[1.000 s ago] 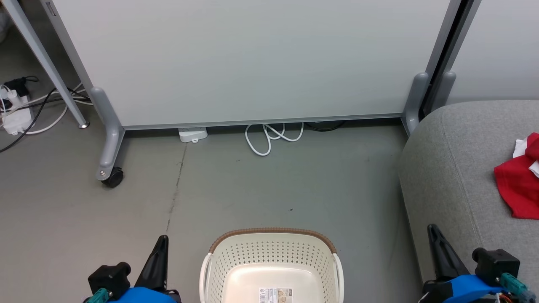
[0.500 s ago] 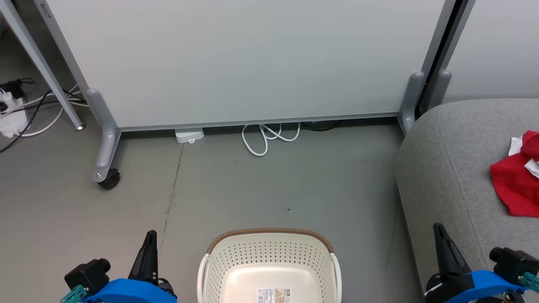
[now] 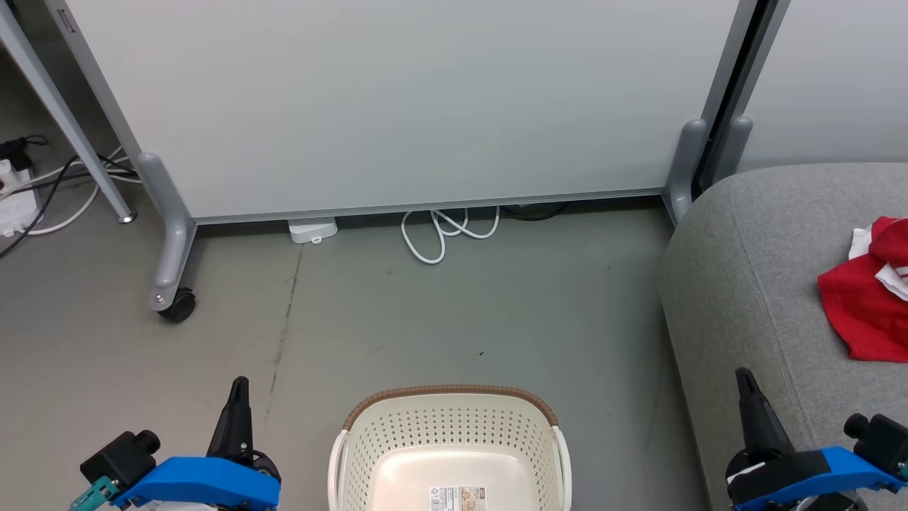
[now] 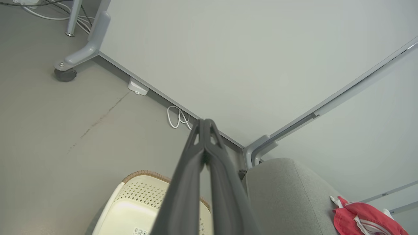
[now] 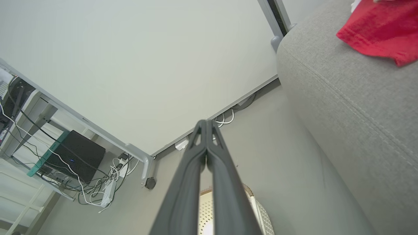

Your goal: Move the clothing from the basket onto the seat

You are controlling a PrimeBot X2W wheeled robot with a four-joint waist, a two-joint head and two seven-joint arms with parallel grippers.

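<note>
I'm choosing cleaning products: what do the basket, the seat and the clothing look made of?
Basket: probably moulded plastic, smooth cream, with rows of holes; its brown rim looks woven, perhaps imitation. Seat: matte grey woven upholstery with a stitched seam. Clothing: soft red fabric, lying rumpled in folds.

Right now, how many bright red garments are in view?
1 heap: bright red soft-fabric clothing with white trim lies on the light-grey upholstered seat, at the head view's right edge. Cropped and bunched, it may hide further pieces. The cream-white perforated plastic basket holds none where visible.
</note>
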